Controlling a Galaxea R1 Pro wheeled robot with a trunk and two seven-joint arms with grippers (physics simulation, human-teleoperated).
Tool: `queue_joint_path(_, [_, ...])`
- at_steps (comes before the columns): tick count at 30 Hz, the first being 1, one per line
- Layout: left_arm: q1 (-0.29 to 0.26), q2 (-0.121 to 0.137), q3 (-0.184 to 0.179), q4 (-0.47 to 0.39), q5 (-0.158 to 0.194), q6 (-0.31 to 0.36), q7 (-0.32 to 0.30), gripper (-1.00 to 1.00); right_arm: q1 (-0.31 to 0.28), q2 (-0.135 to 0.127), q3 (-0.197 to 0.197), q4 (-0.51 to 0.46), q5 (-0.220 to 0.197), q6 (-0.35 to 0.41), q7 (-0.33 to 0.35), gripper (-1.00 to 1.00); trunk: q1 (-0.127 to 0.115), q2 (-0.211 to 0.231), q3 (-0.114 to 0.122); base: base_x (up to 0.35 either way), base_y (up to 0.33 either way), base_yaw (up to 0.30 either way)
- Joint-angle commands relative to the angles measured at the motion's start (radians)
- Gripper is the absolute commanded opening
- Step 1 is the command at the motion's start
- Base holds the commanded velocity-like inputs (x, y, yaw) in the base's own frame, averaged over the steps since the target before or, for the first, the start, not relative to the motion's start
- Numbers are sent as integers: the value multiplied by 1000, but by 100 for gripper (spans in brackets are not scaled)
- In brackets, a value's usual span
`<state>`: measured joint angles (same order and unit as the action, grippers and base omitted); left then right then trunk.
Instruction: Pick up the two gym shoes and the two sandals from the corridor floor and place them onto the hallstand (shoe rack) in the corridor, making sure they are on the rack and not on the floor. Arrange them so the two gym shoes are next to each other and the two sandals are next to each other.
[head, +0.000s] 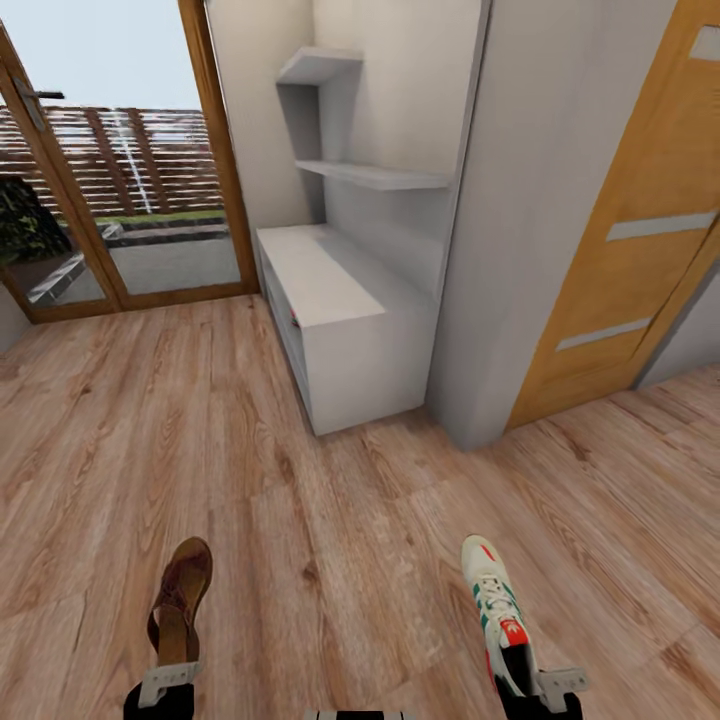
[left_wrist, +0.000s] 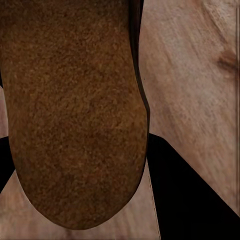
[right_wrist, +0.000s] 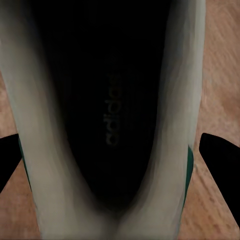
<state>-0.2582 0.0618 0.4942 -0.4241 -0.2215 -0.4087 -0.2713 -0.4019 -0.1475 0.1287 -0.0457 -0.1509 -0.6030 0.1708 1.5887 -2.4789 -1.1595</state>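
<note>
The word "adidas" (faint grey lettering) stands on the dark insole inside the gym shoe (right_wrist: 112, 115).

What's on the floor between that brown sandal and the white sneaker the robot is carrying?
Nothing: in the head view, only bare wood floor lies between the sandal and the sneaker.

One brown sandal (head: 180, 598), one white gym shoe (head: 497, 612), one grey hallstand (head: 335, 320), two wall shelves (head: 345, 120)
</note>
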Motion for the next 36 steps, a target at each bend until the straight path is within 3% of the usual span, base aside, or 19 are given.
queue_joint_path(1, [1,-3,8,2,-13,-10,-4,-100,0,4,6,2,-12,-4,4,-100,-4,7,4,0,0,0])
queue_joint_path(8, [3,-8,8,12,-15,-17,-2,-100,0,19,6,4,-13,-7,4,-100,-31,56,37,0,0,0])
queue_joint_path(23, [4,-6,10,25,-10,-19,-2,-100,0,23,6,4,-15,-2,4,-100,-88,161,108,0,0,0])
queue_joint_path(36, [4,-6,9,25,-9,-24,-3,-100,0,22,6,4,-15,-3,4,-100,-88,161,128,-8,22,0])
